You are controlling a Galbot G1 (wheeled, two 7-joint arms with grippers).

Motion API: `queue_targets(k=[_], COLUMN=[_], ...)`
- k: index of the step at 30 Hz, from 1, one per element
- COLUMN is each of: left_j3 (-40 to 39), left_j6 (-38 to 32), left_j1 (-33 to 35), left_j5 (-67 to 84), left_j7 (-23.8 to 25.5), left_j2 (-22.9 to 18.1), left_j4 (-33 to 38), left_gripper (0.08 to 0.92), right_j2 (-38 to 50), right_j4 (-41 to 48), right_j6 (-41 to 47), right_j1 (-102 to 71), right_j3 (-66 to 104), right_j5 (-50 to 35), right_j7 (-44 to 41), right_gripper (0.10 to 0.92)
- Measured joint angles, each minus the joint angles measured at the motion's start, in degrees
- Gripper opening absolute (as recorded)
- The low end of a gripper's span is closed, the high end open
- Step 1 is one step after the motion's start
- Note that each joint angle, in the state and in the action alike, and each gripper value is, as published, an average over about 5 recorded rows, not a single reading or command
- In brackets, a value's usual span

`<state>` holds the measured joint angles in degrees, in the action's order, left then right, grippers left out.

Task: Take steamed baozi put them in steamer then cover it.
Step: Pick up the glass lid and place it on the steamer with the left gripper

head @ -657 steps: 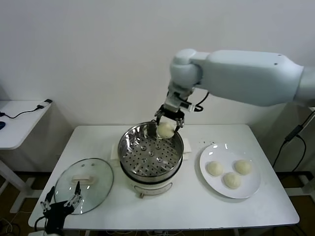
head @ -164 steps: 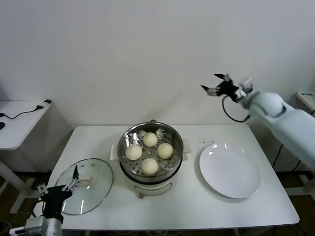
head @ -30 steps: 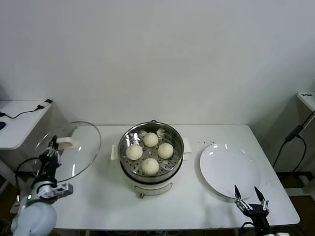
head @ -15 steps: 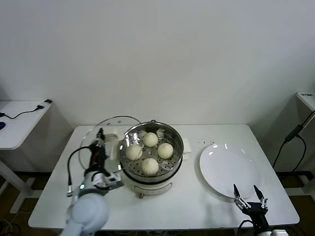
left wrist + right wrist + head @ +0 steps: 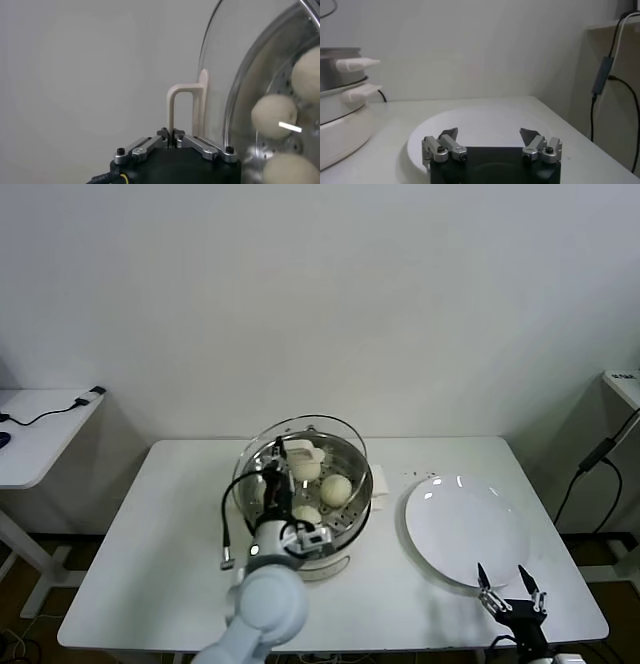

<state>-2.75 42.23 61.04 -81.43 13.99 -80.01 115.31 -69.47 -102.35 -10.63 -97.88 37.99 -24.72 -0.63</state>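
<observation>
The steamer (image 5: 366, 482) stands mid-table with the pale baozi (image 5: 337, 488) on its perforated tray. My left gripper (image 5: 286, 458) is shut on the white handle (image 5: 299, 451) of the clear glass lid (image 5: 330, 444) and holds the lid tilted just above the steamer. In the left wrist view, the gripper (image 5: 172, 136) pinches the handle (image 5: 184, 105). The lid (image 5: 225, 70) stands between it and the baozi (image 5: 273, 116). My right gripper (image 5: 510, 596) is open and empty, low at the table's front right edge.
An empty white plate (image 5: 467, 530) lies to the right of the steamer. It also shows in the right wrist view (image 5: 485, 121), beyond the open gripper (image 5: 490, 134), with the steamer (image 5: 340, 95) farther off. A side table with a cable (image 5: 40, 416) stands far left.
My left arm has carried the lid from the table's left side rightward until it is over the steamer. The right gripper has come down to the front right edge.
</observation>
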Motion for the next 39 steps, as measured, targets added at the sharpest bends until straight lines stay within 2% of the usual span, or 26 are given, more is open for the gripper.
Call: queue_targets(k=[6,13,26,39], left_j3=[-1.8,-2.4,-1.5,-0.5], left_j6=[0.0,0.0,0.0,-0.1], left_j1=[-0.7,-1.6,-1.1,-0.3], left_j5=[-4.1,-8.4,-13.5,-14.9], left_j7=[0.9,1.4,2.2,0.8], left_j2=[-3.3,-5.1,-5.6,-6.1], left_j4=[-3.3,-7.0,-11.0,-12.7], left_gripper=[0.140,0.140,0.140,0.140], right_j2=[0.2,0.3,0.6,0.4], right_j4=[0.5,1.0,1.8,1.9], right_j6=[-0.4,-0.9,-1.9,-2.7], right_j1=[0.1,0.3,0.1,0.0], right_j3=[-0.1,-0.2,0.0,-0.1], right_j5=[-0.5,-0.6,-0.7,-0.8], right_j7=[0.0,0.0,-0.1,-0.4], right_gripper=[0.823,0.823,0.823,0.823])
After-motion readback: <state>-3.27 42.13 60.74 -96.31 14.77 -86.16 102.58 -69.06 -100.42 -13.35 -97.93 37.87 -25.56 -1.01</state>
